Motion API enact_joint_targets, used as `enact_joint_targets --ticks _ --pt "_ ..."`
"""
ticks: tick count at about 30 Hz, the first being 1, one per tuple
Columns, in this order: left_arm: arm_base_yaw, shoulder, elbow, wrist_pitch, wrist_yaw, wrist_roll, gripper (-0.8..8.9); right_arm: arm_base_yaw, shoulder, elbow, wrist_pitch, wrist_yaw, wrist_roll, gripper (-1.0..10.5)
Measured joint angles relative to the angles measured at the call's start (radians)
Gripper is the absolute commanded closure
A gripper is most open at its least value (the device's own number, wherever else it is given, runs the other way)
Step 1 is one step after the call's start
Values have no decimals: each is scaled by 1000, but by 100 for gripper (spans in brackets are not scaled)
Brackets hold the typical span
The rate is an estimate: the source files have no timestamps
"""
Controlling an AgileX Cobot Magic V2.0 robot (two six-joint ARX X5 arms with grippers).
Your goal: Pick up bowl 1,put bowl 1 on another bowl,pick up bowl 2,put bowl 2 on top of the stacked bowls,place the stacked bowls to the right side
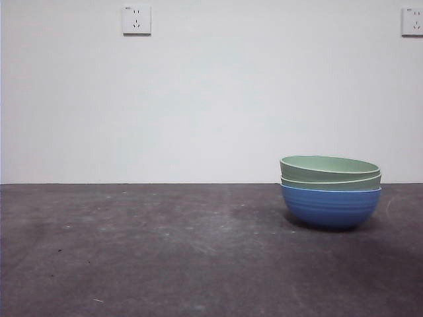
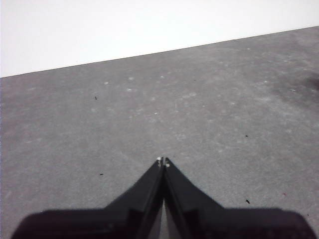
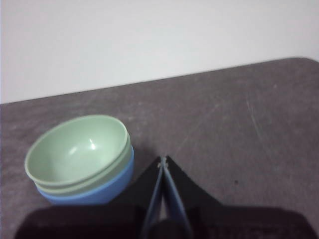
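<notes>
The stacked bowls stand on the dark table at the right of the front view: a blue ribbed bowl at the bottom and two pale green bowls nested in it. In the right wrist view the stacked bowls sit just beside my right gripper, which is shut and holds nothing. My left gripper is shut over bare table, far from the bowls. Neither arm shows in the front view.
The grey table runs to a white wall with two sockets. The table's far right edge curves off in the right wrist view.
</notes>
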Motion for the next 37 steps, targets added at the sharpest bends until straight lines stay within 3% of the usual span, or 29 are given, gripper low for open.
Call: enact_joint_targets --ticks 37 --pt "0 0 0 0 0 0 817 0 -3 -57 -24 2 41 945"
